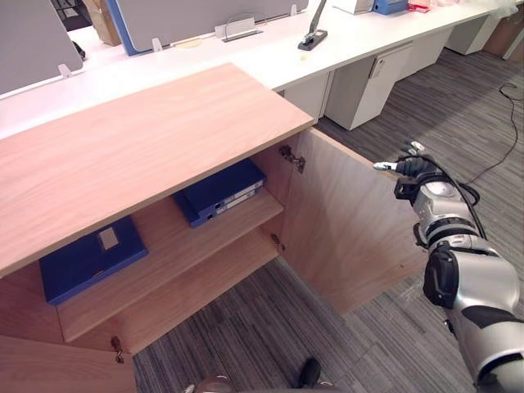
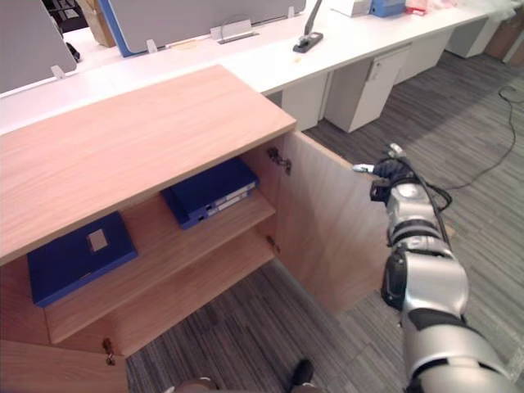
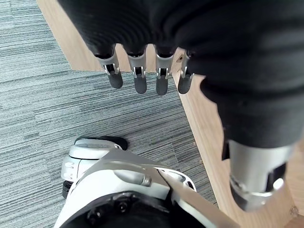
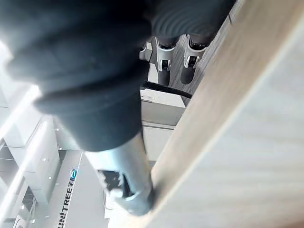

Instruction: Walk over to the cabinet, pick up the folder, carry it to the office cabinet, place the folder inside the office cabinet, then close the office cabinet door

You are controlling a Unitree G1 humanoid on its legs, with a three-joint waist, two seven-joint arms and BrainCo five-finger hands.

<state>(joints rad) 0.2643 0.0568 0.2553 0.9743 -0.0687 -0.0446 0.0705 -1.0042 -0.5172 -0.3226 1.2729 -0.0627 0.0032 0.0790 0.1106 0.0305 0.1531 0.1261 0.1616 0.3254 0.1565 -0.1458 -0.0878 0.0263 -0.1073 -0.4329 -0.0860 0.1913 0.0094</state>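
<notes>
**Robot hand at the edge of an open cabinet door, folders already on the shelf**

A low wooden office cabinet [image 1: 147, 147] stands open in front of a long white desk [image 1: 368, 33]. On its upper shelf [image 1: 164, 266] lie two flat blue folders: one folder [image 1: 219, 193] towards the right, set back from the shelf's front edge, and a second blue folder [image 1: 86, 259] further left. Which of them is the task's own cannot be told.

The right door [image 1: 344, 221] swings wide out over the grey carpet. The right robot hand [image 1: 407, 168] is at this door's outer top edge, grasping nothing. Its fingers appear to be extended beside the wood, though its close view is too cramped to be sure. The left robot hand [image 3: 138, 78] hangs low by another wooden panel, fingers relaxed and empty.

With a folder inside, closing the door seems to be what remains. The risk is a push from so near the edge: the fingers could slip off the thin rim and the door stop half-shut. The right-hand folder sits back from the front, so the closing door should clear it.
</notes>
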